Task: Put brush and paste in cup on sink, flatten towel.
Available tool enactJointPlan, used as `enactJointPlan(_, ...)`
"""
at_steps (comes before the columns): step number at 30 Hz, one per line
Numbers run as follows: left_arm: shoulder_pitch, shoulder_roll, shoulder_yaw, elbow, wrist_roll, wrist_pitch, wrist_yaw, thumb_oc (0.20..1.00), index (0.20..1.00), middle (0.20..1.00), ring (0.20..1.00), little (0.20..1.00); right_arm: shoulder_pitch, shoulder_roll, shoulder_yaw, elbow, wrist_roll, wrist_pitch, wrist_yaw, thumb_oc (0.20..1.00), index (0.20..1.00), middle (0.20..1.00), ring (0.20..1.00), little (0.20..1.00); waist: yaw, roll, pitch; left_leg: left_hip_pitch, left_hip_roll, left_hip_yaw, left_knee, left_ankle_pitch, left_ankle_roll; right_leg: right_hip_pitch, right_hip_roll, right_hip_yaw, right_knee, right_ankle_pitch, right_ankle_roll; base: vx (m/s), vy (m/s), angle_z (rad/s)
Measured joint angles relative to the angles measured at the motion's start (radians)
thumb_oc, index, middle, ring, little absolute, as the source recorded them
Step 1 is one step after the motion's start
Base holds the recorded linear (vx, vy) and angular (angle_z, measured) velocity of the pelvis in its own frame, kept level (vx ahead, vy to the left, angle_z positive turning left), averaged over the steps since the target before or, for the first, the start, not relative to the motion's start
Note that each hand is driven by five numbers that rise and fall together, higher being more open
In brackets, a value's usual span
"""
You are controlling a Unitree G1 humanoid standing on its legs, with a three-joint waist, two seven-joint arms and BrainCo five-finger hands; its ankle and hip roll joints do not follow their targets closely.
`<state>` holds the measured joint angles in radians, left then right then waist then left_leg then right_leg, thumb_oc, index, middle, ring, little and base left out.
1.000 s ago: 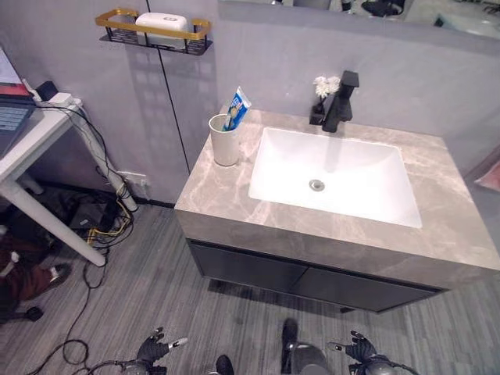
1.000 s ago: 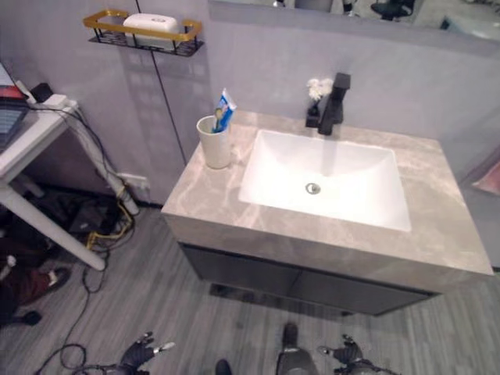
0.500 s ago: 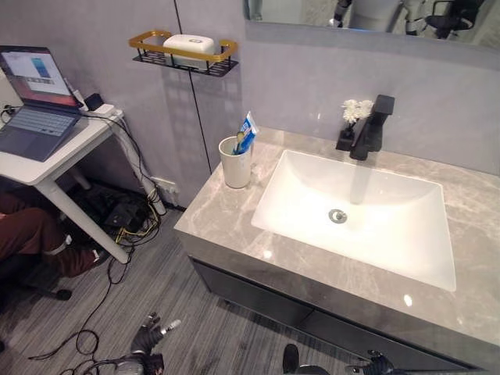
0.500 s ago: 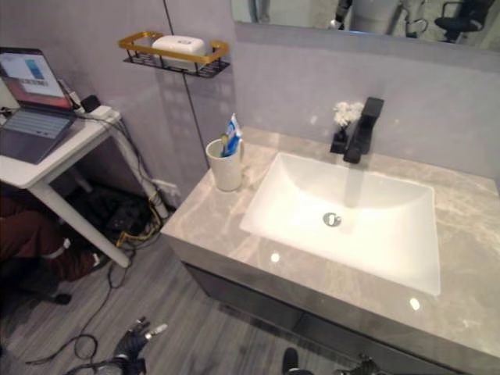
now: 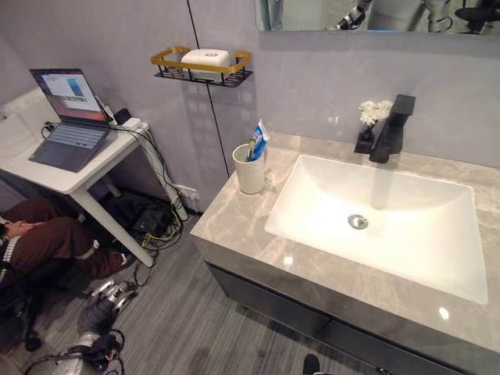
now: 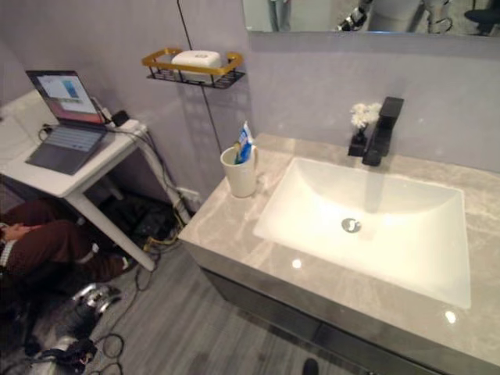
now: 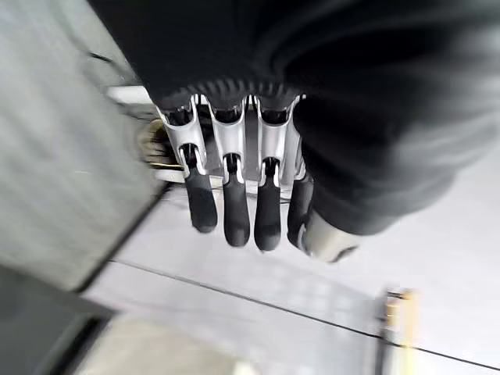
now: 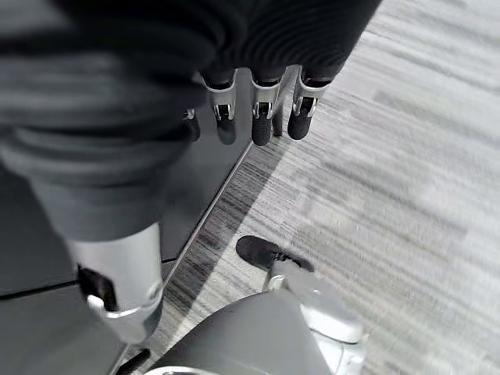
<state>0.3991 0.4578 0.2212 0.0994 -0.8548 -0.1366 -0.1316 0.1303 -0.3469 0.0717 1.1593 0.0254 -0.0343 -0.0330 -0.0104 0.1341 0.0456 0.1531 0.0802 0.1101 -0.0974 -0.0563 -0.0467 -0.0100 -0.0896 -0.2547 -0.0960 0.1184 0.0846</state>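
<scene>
While the cup (image 5: 250, 169) stands upright on the counter (image 5: 234, 219) just left of the sink (image 5: 383, 219), the brush (image 5: 250, 148) and paste (image 5: 258, 139) sit inside it, tops sticking out. Left hand (image 7: 234, 195) hangs low over the floor (image 5: 187, 320), fingers (image 7: 201, 205) partly curled and closing, holding nothing. Right hand (image 8: 258, 109) is down by the cabinet front, fingers loosely extended, empty. A soap block (image 5: 205, 58) rests on the wall shelf (image 5: 201, 69). A laptop (image 5: 69, 117) is open on the side desk (image 5: 74, 176).

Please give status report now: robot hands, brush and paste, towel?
Left robot hand closing, empty; right robot hand open, empty, near floor. Brush and paste already in cup on sink counter. Towel not sighted.
</scene>
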Motion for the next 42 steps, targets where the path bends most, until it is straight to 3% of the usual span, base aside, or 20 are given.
enactJointPlan(2,-0.054,-0.015,0.042,-0.003,-0.024,-0.043,0.028,0.2,0.2,0.2,0.2,0.2,-0.003,0.001,0.001,0.005,0.0,-0.004,-0.002,1.0,1.0,1.0,1.0,1.0,0.002,0.003,-0.003,-0.007,-0.001,0.0,0.0,0.0,0.0,-0.007,-0.001,0.0,0.0,0.001,0.001,0.02,-0.02,0.0)
enactJointPlan(5,-0.117,-0.002,0.049,-0.051,-0.028,-0.06,0.067,0.2,0.2,0.2,0.2,0.2,0.002,0.001,0.009,0.006,-0.002,-0.01,-0.007,1.0,1.0,1.0,1.0,1.0,-0.003,0.004,-0.008,-0.017,0.0,0.002,0.004,0.0,-0.001,-0.024,0.0,0.002,0.0,0.001,0.0,0.03,-0.037,-0.03)
enactJointPlan(10,-0.243,0.14,0.044,-0.15,-0.009,-0.117,0.085,0.2,0.2,0.2,0.2,0.2,0.017,-0.016,0.088,-0.016,-0.061,-0.016,-0.012,1.0,1.0,1.0,1.0,1.0,-0.031,0.013,0.003,-0.045,-0.003,0.015,0.005,0.006,-0.007,-0.06,0.0,0.011,0.0,0.01,0.0,-0.01,-0.008,-0.07)
enactJointPlan(12,-0.27,0.185,0.035,-0.158,0.003,-0.124,0.08,0.2,0.2,0.2,0.2,0.2,0.012,-0.025,0.089,-0.013,-0.091,-0.02,-0.019,1.0,1.0,1.0,1.0,1.0,-0.038,0.03,0.017,-0.05,-0.005,0.039,0.005,0.007,-0.008,-0.077,0.001,0.03,0.0,0.019,-0.003,-0.05,-0.001,-0.26)
enactJointPlan(14,-0.311,0.195,-0.012,-0.153,0.016,-0.122,0.087,0.2,0.2,0.2,0.2,0.2,0.011,-0.034,0.1,-0.008,-0.109,-0.02,-0.022,1.0,1.0,1.0,1.0,1.0,-0.06,0.041,0.032,-0.055,-0.005,0.043,0.005,0.008,-0.01,-0.088,0.003,0.033,0.0,0.022,-0.004,-0.08,-0.007,-0.1)
enactJointPlan(16,-0.416,0.256,-0.134,-0.159,0.072,-0.12,0.082,0.2,0.2,0.2,0.2,0.2,-0.029,-0.047,0.136,-0.01,-0.12,-0.021,-0.026,1.0,1.0,1.0,1.0,1.0,-0.064,0.044,0.05,-0.109,-0.011,0.046,0.004,0.021,-0.017,-0.138,-0.004,0.035,0.006,0.033,-0.001,-0.09,-0.024,-0.12)
enactJointPlan(17,-0.472,0.232,-0.159,-0.128,0.09,-0.12,0.086,0.2,0.2,0.2,0.2,0.2,-0.073,-0.049,0.135,-0.017,-0.118,-0.027,-0.031,1.0,1.0,1.0,1.0,1.0,-0.089,0.037,0.076,-0.123,-0.007,0.063,0.005,0.027,-0.022,-0.163,0.005,0.052,0.005,0.045,-0.013,-0.12,-0.032,-0.24)
enactJointPlan(21,-0.556,0.237,-0.213,-0.003,0.159,-0.111,0.13,0.2,0.2,0.2,0.2,0.2,-0.122,-0.053,0.127,-0.053,-0.108,-0.031,-0.07,1.0,1.0,1.0,1.0,1.0,-0.118,0.032,0.104,-0.177,-0.003,0.067,0.005,0.043,-0.029,-0.219,0.01,0.056,0.008,0.059,-0.021,-0.05,-0.009,-0.08)
enactJointPlan(33,-0.517,0.231,-0.244,-0.003,0.209,-0.11,0.157,0.2,0.2,0.2,0.2,0.2,-0.147,-0.052,0.133,-0.053,-0.075,-0.035,-0.1,1.0,1.0,1.0,1.0,1.0,-0.111,0.035,0.129,-0.243,-0.003,0.094,0.005,0.045,-0.03,-0.298,0.016,0.083,0.008,0.069,-0.026,-0.03,-0.003,-0.06)
enactJointPlan(42,-0.611,0.164,-0.296,0.003,0.261,-0.117,0.168,0.2,0.2,0.2,0.2,0.2,-0.167,-0.056,0.155,-0.056,-0.054,-0.042,-0.119,1.0,1.0,1.0,1.0,1.0,-0.114,0.019,0.152,-0.261,0.0,0.109,0.004,0.046,-0.033,-0.324,0.022,0.094,0.008,0.07,-0.028,0.0,-0.015,-0.03)
